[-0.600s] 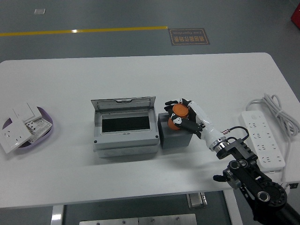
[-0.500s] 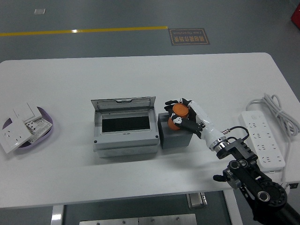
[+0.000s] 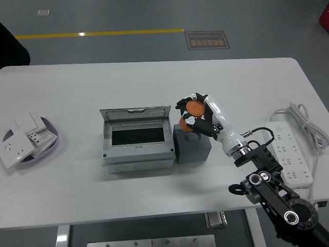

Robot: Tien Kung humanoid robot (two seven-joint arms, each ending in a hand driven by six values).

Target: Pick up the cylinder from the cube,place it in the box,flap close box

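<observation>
An orange cylinder [image 3: 194,110] is held in the air just above the dark grey cube [image 3: 193,145], clear of its top. My right hand [image 3: 198,114] is shut on the cylinder, black fingers [image 3: 215,110] wrapped around its side. Left of the cube stands the grey box [image 3: 137,153], touching it, with its clear lid [image 3: 134,113] tipped up at the back and the dark inside showing. The left arm does not show.
A purple dish [image 3: 51,145] with white socket plates lies at the table's left edge. A white power strip [image 3: 289,152] with a coiled cable lies at the right edge. A dark shape shows at the picture's top left corner.
My right hand has lifted the orange cylinder up off the cube and slightly away. A dark shape has come into the top left corner.
</observation>
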